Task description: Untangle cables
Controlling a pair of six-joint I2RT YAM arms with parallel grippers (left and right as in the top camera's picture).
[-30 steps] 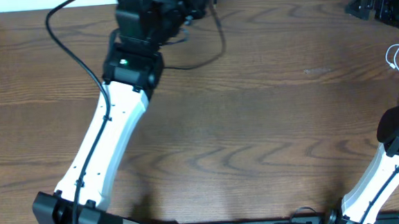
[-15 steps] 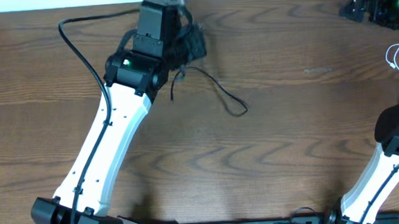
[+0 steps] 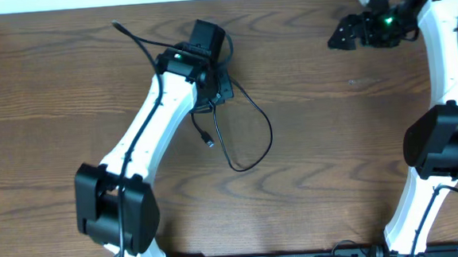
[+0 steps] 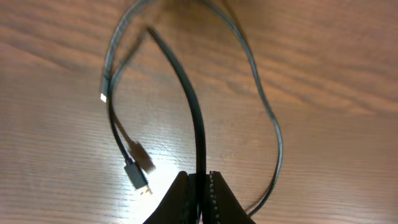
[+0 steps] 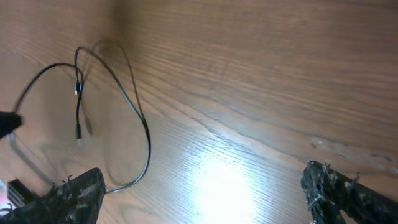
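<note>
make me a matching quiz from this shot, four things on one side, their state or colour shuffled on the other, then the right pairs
Things:
1. left gripper
2. right gripper
3. plug
4. table

States:
a. brown wood grain
b. shut on the black cable
c. loose end, not gripped
d. open, holding nothing

Pairs: 1-b, 2-d, 3-c, 4-a
</note>
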